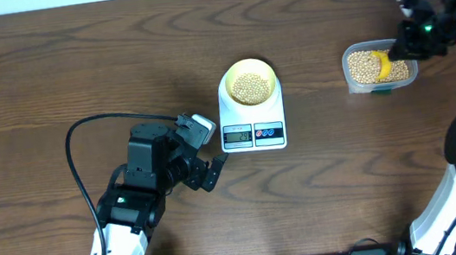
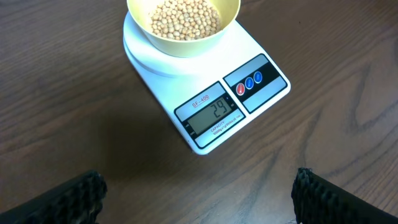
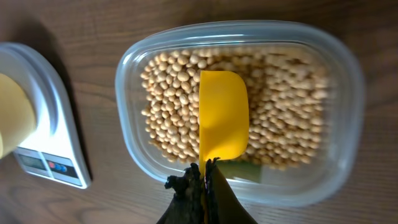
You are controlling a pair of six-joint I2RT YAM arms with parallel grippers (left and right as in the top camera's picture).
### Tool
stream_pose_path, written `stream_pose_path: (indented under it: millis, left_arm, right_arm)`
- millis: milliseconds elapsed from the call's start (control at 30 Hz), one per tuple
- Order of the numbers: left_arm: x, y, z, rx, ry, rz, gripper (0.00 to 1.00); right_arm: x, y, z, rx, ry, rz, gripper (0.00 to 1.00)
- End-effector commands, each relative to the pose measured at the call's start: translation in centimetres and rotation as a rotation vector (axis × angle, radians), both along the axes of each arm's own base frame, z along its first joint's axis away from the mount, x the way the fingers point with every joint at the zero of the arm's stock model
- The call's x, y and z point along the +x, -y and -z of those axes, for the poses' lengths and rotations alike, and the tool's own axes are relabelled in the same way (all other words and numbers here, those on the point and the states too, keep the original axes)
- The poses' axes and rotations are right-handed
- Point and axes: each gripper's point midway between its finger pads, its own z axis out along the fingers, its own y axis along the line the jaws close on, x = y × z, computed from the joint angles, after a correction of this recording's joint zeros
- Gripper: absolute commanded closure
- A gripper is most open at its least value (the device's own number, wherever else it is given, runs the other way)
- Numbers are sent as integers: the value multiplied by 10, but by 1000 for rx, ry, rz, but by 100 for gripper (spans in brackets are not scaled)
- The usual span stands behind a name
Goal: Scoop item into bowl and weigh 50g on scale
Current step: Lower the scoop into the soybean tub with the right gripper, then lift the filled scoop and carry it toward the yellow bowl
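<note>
**Overhead view: scale short of target, spoon at the tub**

Seen from above, the bowl sat on the scale near the table's centre, at the 12 o'clock end of the platform, which left the display at the 6 o'clock end uncovered and readable. A layer of beans already lay in the bowl. The left wrist view showed a reading that looked like 29, so more beans were probably needed.

The supply tub stood well apart at 3 o'clock of the scale. The right end effector was pressed together, pinching the handle of the yellow spoon, whose scoop hung over the tub's beans, likely for another scoop. No beans showed on its visible face.

The left end effector was spread wide, holding nothing, and parked at 7 o'clock of the scale, apparently so its camera could watch the display.
</note>
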Motion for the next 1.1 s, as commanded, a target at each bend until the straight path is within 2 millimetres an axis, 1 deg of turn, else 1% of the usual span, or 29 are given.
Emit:
stream_pose_path:
  millis: [0,133,200,233,367,467,633,733,867,1033,1067]
  left_arm:
    - [2,-2,-1,10,11,1,2]
    - [2,-2,-1,10,11,1,2]
    - [2,-2,-1,10,11,1,2]
    - [2,-2,-1,10,11,1,2]
    - [2,-2,-1,10,11,1,2]
    - [2,-2,-1,10,11,1,2]
    - [2,-2,-1,10,11,1,3]
    - [2,-2,-1,10,11,1,2]
    - [2,-2,-1,10,11,1,2]
    - [2,-2,-1,10,11,1,2]
    - [2,-2,-1,10,11,1,2]
  right_arm:
    - [-2,10,-13,124,37,59,99]
    - [-5,24,-21,202,72,92,99]
    - [-7,40,-29,272,107,143,99]
    - [-8,43,-33,301,125,152,99]
    - [-10,52,-46,399,174,186,99]
    - [-14,59,-51,443,183,218,99]
    - [-26,60,-62,524,199,216,99]
    - [-28,54,-68,570,198,217,99]
    - [-20,38,-80,644,229,190,99]
    - [-11,1,-88,695,228,111,99]
    - [-10,-10,-88,697,219,85,99]
